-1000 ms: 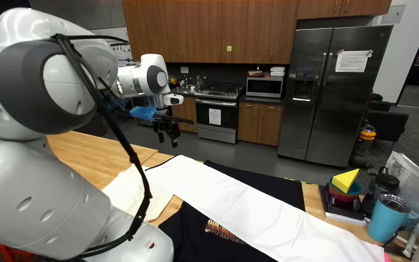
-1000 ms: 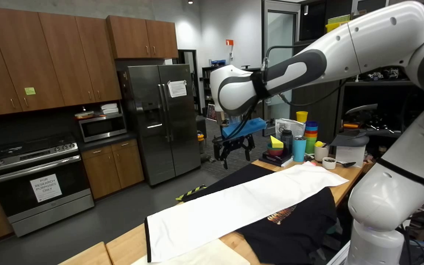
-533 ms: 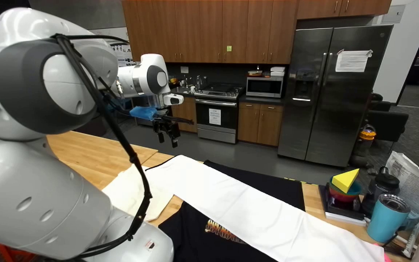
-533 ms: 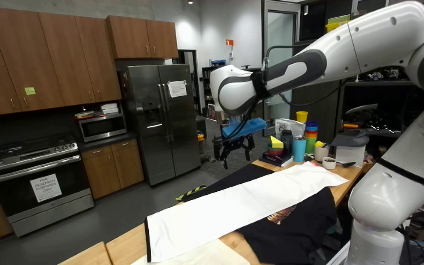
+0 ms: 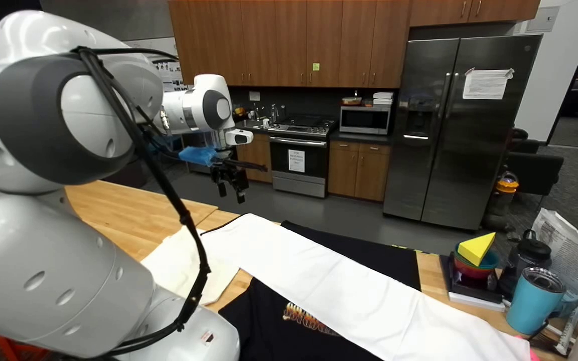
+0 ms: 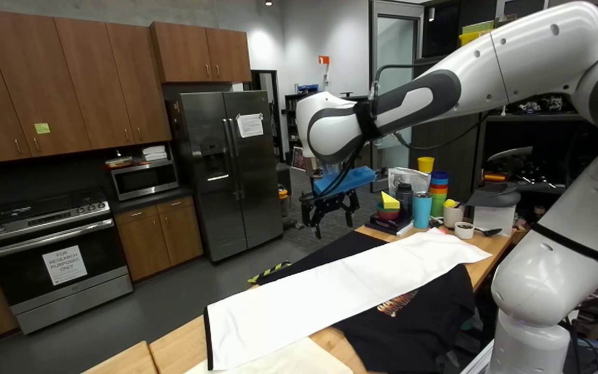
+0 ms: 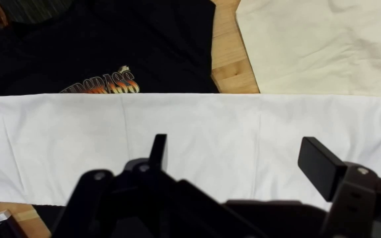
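Note:
My gripper (image 7: 239,155) is open and empty, its two black fingers wide apart. It hangs in the air above the table in both exterior views (image 5: 232,193) (image 6: 334,227), touching nothing. A long white cloth (image 7: 190,125) with a black edge at one end lies flat below it. The cloth stretches along the table in both exterior views (image 5: 339,281) (image 6: 340,288). It lies across a black T-shirt (image 7: 164,43) with an orange print, whose parts show on both sides (image 5: 269,321) (image 6: 408,332). A cream cloth (image 7: 309,49) lies beside the shirt, partly under the white cloth.
At one table end stand dark books (image 6: 390,224) with stacked bowls and a yellow wedge (image 6: 390,200), a dark bottle (image 6: 404,198), a blue tumbler (image 6: 422,210), stacked cups (image 6: 438,192) and a white bowl (image 6: 464,230). A fridge (image 5: 459,130) and stove (image 5: 299,155) stand beyond the table.

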Controlling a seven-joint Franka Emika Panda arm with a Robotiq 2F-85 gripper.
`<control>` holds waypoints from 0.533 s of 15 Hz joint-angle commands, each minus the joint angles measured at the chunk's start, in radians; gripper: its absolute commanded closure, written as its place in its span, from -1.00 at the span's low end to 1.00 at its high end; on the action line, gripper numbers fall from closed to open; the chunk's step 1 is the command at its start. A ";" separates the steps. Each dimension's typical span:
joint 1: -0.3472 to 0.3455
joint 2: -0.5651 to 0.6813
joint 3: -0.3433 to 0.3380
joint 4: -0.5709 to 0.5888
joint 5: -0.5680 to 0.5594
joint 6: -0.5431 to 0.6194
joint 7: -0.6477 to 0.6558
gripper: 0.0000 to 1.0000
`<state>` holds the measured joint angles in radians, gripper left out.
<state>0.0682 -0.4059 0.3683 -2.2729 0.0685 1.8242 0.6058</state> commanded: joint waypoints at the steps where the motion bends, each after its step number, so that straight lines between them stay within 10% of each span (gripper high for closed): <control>1: 0.026 0.045 -0.007 0.060 -0.034 0.017 0.016 -1.00; 8: 0.072 0.246 0.034 0.335 -0.163 0.011 0.015 -1.00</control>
<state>0.1167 -0.2810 0.3917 -2.0811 -0.0396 1.8511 0.6065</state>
